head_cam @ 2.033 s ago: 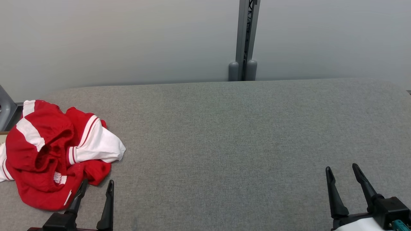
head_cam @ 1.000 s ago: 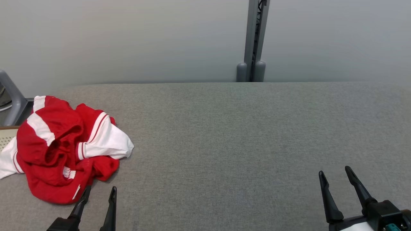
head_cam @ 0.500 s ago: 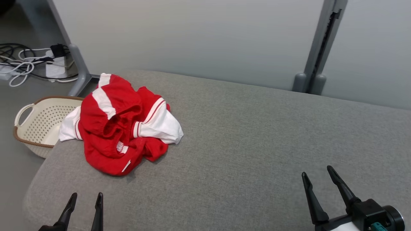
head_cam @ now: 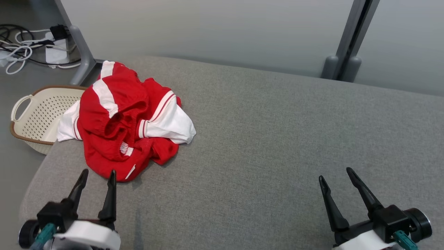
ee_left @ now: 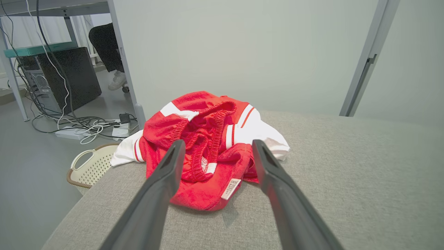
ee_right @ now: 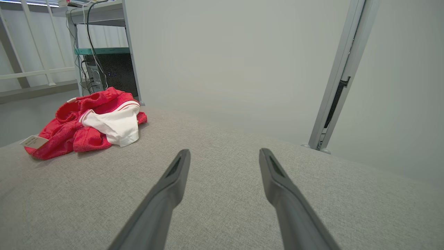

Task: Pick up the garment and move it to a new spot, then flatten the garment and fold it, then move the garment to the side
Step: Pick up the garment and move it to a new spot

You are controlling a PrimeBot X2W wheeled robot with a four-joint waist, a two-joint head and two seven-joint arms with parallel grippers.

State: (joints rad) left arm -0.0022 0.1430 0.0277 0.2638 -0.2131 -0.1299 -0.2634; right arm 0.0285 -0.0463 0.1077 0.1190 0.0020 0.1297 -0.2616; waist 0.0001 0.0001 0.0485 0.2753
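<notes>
The garment (head_cam: 121,125), red with white panels and stripes, lies crumpled in a heap near the left end of the grey padded table (head_cam: 277,139); one white part hangs over the table's left edge. My left gripper (head_cam: 98,172) stands open just in front of the heap's near edge, fingertips close to the red cloth, nothing between them. In the left wrist view the garment (ee_left: 208,152) lies straight ahead between the open fingers (ee_left: 166,173). My right gripper (head_cam: 334,173) is open and empty over bare table at the lower right; its wrist view has the garment (ee_right: 93,128) far to the left.
A cream perforated basket (head_cam: 33,118) sits on the floor beside the table's left end. Cables and a power strip (head_cam: 31,52) lie on the floor behind it, beside a grey table leg (head_cam: 78,52). A grey post (head_cam: 350,38) stands against the wall behind the table.
The head camera has turned left and tilted down, bringing the basket and floor into view. The left gripper has come up closer to the garment's near edge. Both grippers stay open.
</notes>
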